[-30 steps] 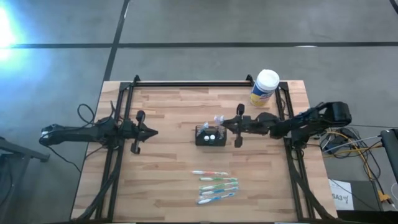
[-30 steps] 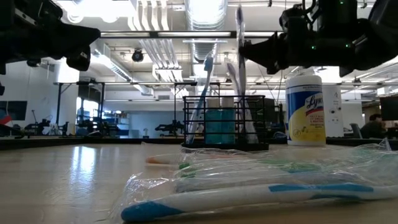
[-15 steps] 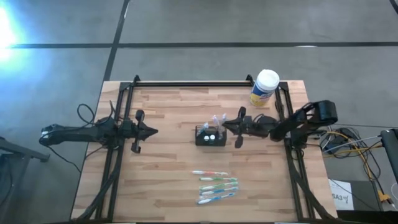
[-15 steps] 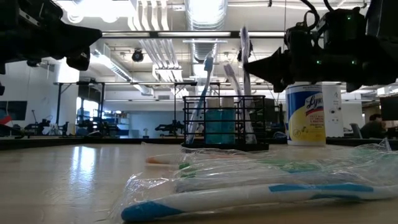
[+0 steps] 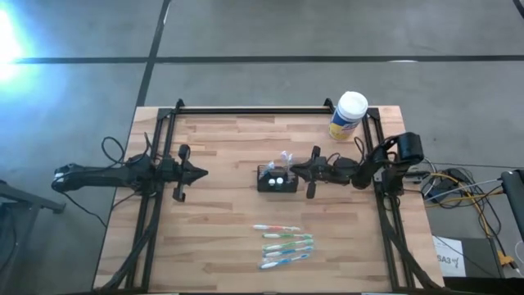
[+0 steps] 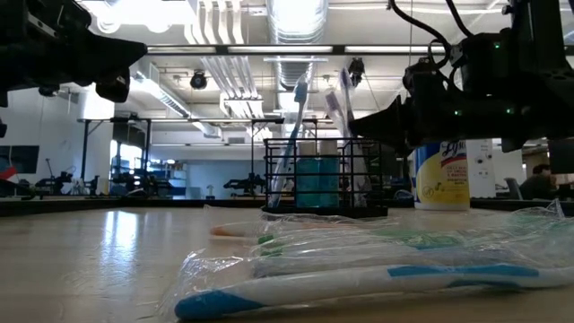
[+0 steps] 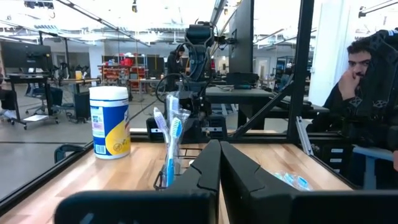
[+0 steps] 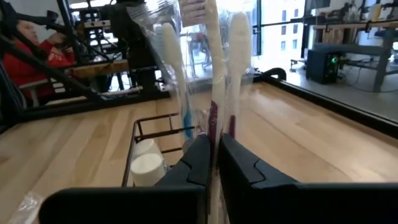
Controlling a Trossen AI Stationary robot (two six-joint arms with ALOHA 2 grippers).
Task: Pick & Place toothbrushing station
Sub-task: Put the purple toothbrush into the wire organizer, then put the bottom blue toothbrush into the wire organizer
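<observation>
Toothbrushing station [image 5: 277, 179]: black mesh caddy, mid-table, upright, wrapped toothbrushes [image 6: 339, 112] standing in it; further packaged toothbrushes [image 5: 285, 245] lie flat nearer the front edge. Right gripper [image 5: 293, 170]: just beside the caddy's right side, jaws closed on a wrapped toothbrush [image 8: 214, 93]. Left gripper [image 5: 203, 173]: well left of the caddy, jaws closed, empty.

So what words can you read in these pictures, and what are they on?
"Ly": big blue letters on the yellow canister by the table's far right corner; the right tool covers the rest.
Small print on that canister's label: too small to read.
White tag on the floor right of the table: "SA3", the rest too blurred to read.
</observation>
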